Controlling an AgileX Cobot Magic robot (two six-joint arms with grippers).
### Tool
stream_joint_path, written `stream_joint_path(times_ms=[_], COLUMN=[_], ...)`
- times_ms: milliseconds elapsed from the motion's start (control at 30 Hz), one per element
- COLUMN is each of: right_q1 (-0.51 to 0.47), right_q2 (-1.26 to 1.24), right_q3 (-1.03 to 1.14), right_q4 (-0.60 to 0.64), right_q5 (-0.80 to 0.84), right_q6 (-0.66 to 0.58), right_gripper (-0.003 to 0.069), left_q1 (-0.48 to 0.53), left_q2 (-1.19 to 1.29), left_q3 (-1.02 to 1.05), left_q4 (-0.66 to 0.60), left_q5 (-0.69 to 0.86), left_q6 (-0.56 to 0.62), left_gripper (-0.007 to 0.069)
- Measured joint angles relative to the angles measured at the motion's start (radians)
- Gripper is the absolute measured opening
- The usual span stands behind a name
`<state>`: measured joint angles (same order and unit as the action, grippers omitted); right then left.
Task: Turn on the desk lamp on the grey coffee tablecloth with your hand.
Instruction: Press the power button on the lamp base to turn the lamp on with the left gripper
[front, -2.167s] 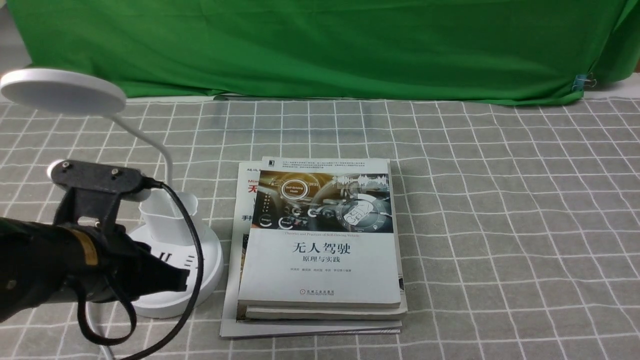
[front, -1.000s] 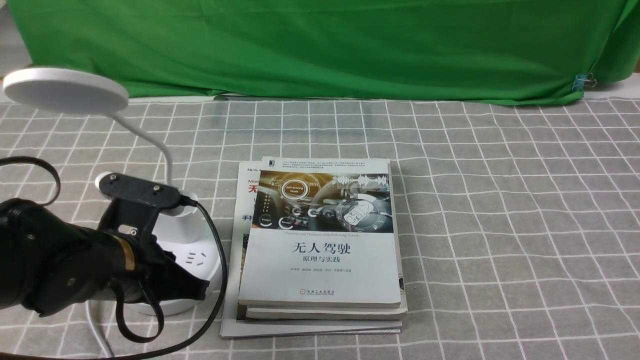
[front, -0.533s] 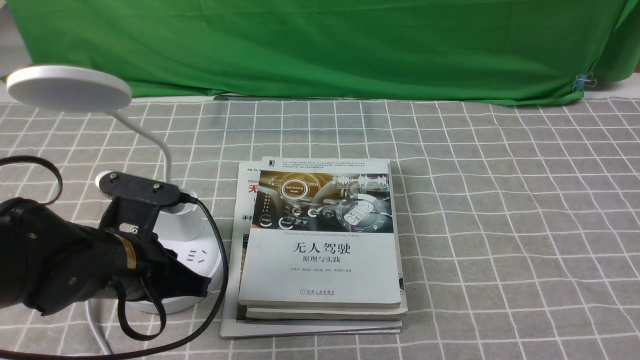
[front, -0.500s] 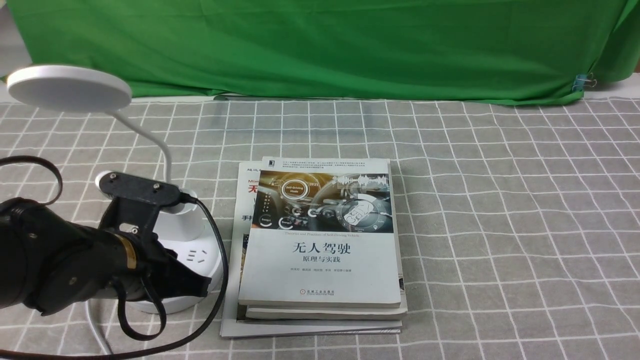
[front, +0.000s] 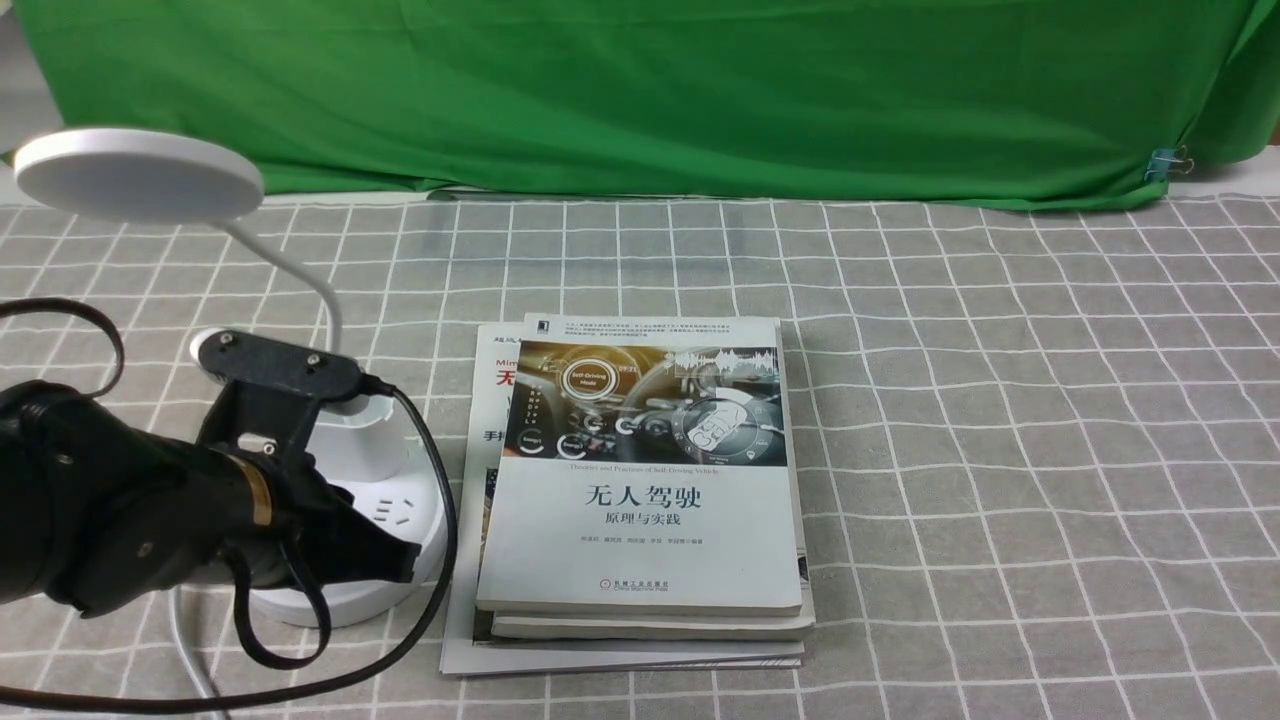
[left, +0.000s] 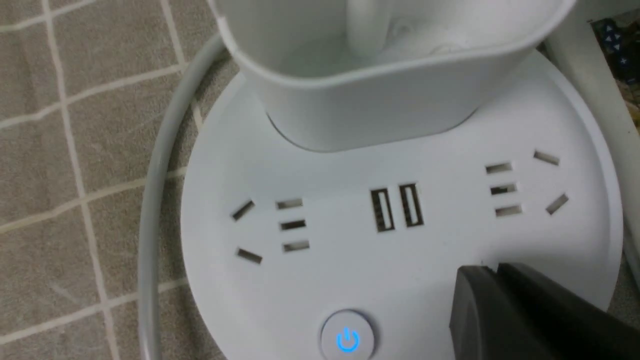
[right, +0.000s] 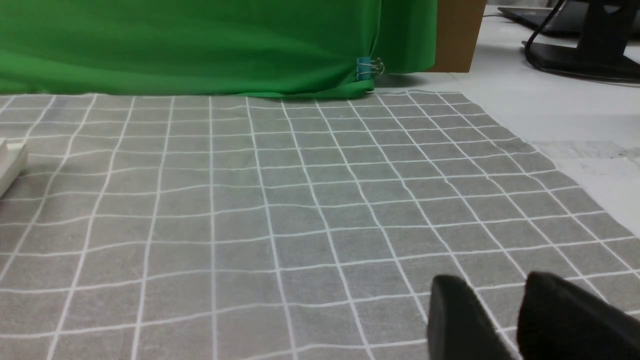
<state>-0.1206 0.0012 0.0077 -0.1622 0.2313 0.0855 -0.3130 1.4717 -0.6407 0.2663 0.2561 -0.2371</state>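
- Front view: the white plastic desk lamp with a round disc head (front: 140, 178) stands on the grey-brown, white-gridded tablecloth (front: 1000, 450), left of the stacked paper books (front: 640, 500); the black left gripper (front: 400, 565) is over its base.
- Left wrist view: the left fingers (left: 480, 310) are pressed together, near a round white button (left: 347, 336) with a lit blue power symbol.
- Right wrist view: the dark right fingers (right: 460, 315) stand slightly apart, holding nothing, above the tablecloth.
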Motion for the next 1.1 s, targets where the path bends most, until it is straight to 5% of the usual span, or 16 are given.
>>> stream_joint_path(times_ms=[1100], right_q1=[0.0], right_q2=[0.0], right_q3=[0.0], right_q4=[0.0], right_q5=[0.0], right_q6=[0.0], right_gripper=[0.0245], left_q1=[0.0], left_q2=[0.023], left_q3=[-0.002], left_q4=[0.031], left_q5=[-0.018], left_q6=[-0.019], left_gripper=[0.0019])
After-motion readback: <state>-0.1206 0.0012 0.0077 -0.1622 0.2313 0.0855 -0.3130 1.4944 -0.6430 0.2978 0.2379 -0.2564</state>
